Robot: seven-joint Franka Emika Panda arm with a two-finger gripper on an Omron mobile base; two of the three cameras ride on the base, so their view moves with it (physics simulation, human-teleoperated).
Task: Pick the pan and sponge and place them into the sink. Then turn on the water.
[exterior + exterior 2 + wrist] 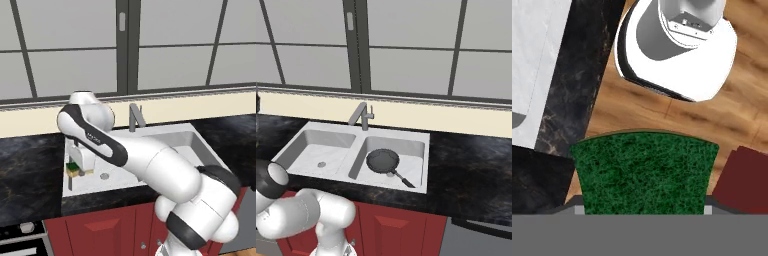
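You are holding the sponge [74, 169] in the gripper [75, 172] at the left edge of the sink [185, 134], the jaws pinching its yellow body from both sides with the green scrubbing layer riding on top. No brand, label or lettering is showing on the cabinet fronts, but the arm carries small lettering.

In the right base view the sink's [331, 128] right basin is holding the pan [383, 160], lying flat on the basin floor with its thin dark handle pointing toward the front right corner. The left basin is carrying nothing but its round drain [321, 164]. The grey faucet [360, 115] is standing at the back between the two bowls, and no stream is running from its spout.

Through the hand view you are looking at the sponge's [644, 172] green face up close, rough and speckled, sitting broad between the fingertips [576, 210]. Beyond it, black marbled counter [577, 75] is lying beside a strip of wooden floor [712, 125], with a dark red cabinet [744, 180] showing at the right.
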